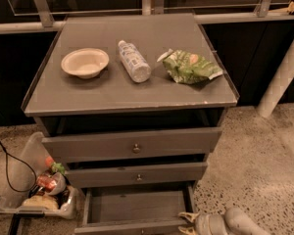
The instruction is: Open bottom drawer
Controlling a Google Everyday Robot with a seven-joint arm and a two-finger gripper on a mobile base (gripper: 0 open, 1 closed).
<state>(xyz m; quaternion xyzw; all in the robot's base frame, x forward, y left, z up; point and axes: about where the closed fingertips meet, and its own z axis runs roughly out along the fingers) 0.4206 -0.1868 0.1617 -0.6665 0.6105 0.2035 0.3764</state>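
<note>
The bottom drawer (137,207) of the grey cabinet is pulled out, showing its shallow grey inside; its front panel (132,227) is cut by the lower edge of the view and its knob is out of view. My gripper (187,223) is at the drawer's front right corner, at floor level, with pale fingers (188,216) spread beside the panel's end. The wrist (225,224) extends to the right. The middle drawer (137,174) and top drawer (134,143) sit slightly out above it.
On the cabinet top (88,94) lie a paper bowl (85,61), a plastic bottle (134,60) on its side and a green chip bag (188,66). A clear bin of items (36,190) and a black cable (10,165) are at the left. A white post (284,72) leans at the right.
</note>
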